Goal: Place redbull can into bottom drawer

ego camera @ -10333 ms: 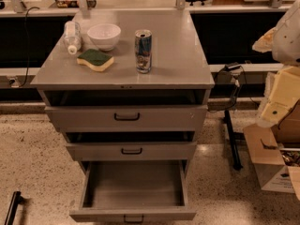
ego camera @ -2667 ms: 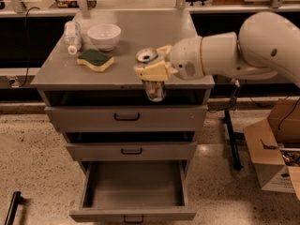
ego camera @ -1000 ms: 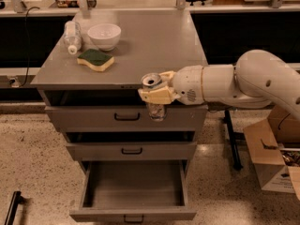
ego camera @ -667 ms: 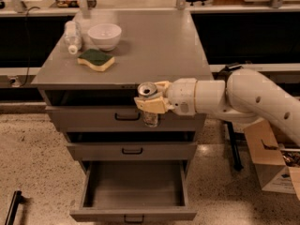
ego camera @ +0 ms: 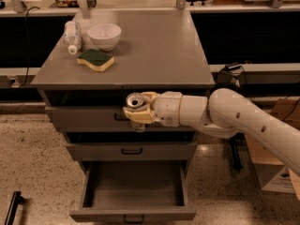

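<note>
3 drawers make up the front of the grey cabinet. The top drawer and middle drawer are pushed in. The bottom drawer is pulled out toward the camera, and its grey floor is in full view.

1 white arm reaches in from the right edge of the view and runs roughly level across the cabinet front. The gripper at its end sits in front of the top drawer, just below the front edge of the cabinet top and near the middle of the cabinet's width.

The jaws are closed on the drink can. The tan fingers wrap around the can's body from the right. The can stands close to upright: its silver lid with the pull tab faces up, and its lower end shows just below the fingers. The can is held in the air above the open bottom drawer and touches neither the drawer nor the cabinet top.

3 items rest on the rear left part of the cabinet top, well apart from the gripper:
- 1 white bowl, upright.
- 1 clear plastic bottle, lying on its side just left of the bowl.
- 1 green and yellow sponge, just in front of the bowl.

1 cardboard box stands on the speckled floor to the right of the cabinet, partly behind the arm.
</note>
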Controlling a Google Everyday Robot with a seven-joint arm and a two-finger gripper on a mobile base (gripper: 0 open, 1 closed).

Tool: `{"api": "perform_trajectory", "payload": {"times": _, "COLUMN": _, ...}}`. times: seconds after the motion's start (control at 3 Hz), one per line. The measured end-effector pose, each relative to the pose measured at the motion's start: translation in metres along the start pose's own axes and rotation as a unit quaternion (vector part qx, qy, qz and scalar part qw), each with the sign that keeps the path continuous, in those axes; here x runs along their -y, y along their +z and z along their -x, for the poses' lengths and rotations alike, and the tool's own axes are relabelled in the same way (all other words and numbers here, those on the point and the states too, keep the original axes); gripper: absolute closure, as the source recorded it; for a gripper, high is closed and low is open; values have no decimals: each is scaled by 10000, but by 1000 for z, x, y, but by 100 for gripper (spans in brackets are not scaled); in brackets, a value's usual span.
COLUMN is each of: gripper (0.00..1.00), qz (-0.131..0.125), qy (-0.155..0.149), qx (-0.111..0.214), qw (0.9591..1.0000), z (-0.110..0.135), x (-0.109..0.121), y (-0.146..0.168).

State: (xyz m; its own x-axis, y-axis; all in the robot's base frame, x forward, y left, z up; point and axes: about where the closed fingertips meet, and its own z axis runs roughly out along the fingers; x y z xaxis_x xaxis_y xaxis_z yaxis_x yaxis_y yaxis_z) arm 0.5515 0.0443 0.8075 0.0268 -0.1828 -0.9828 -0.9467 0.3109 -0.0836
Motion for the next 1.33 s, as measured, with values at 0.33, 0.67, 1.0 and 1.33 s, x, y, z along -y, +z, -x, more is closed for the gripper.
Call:
{"api": "perform_trajectory", "payload": {"times": 0.33, "gripper": 100, "qz": 92, "qy": -2, "qx": -313, "qw": 9995, "z": -8, "x": -5, "y": 4}}
{"api": "perform_trajectory", "payload": {"times": 0.67, "gripper": 100, "qz": 190, "qy": -120, "qx": -352, "qw": 9991, "z": -44, "x": -13, "y": -4}}
{"api": "perform_trajectory", "payload": {"times": 1.0, "gripper": 100, "qz": 238, "qy": -333, "qx": -342, "qw": 9986, "z": -112, "x": -24, "y": -27}}
{"api": "perform_trajectory", "payload": {"times": 1.33, "gripper": 100, "qz": 224, "qy": -364, "qx": -206, "qw": 9989, "z": -155, "x": -30, "y": -43}}
